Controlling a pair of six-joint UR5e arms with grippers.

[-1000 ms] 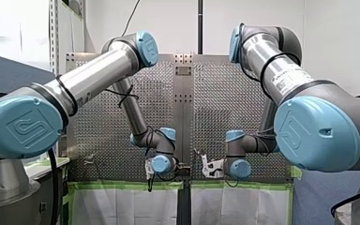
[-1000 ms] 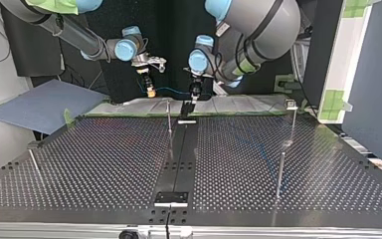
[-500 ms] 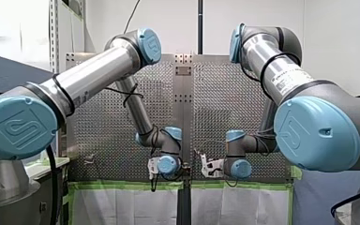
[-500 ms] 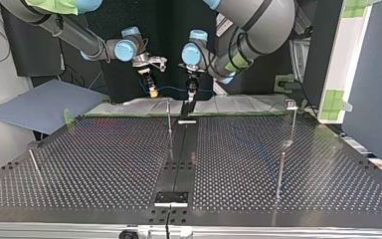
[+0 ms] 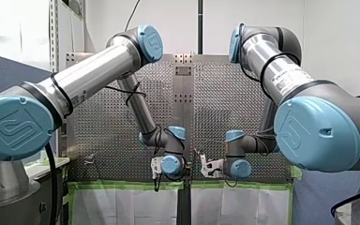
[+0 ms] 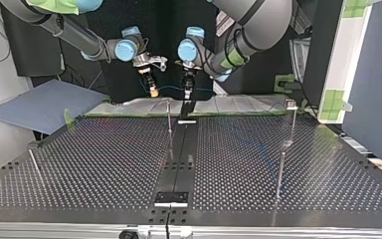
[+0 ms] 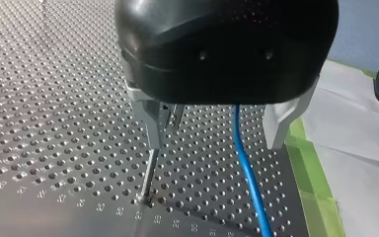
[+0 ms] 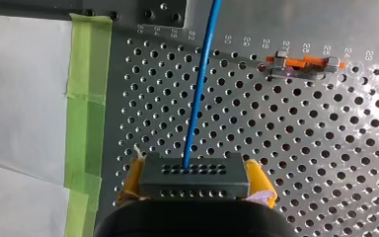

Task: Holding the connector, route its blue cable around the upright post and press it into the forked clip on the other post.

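The dark grey connector sits between the yellow pads of my right gripper, which is shut on it. Its blue cable runs straight ahead over the perforated table. In the top view my right gripper hangs at the far edge and the cable stretches across to my left gripper. My left gripper is open, and the blue cable passes between its metal fingers without being pinched. A thin upright post stands just below one finger. An orange clip lies ahead of the connector.
Several thin posts rise from the table in the top view: one near the middle, a tall one with a clip head at the right, and a shorter one in front of it. Green tape marks the table's edge.
My left arm has swung toward my right gripper, leftward in the top view, bringing its open fingers around the cable. My right gripper has stayed in place with the connector.
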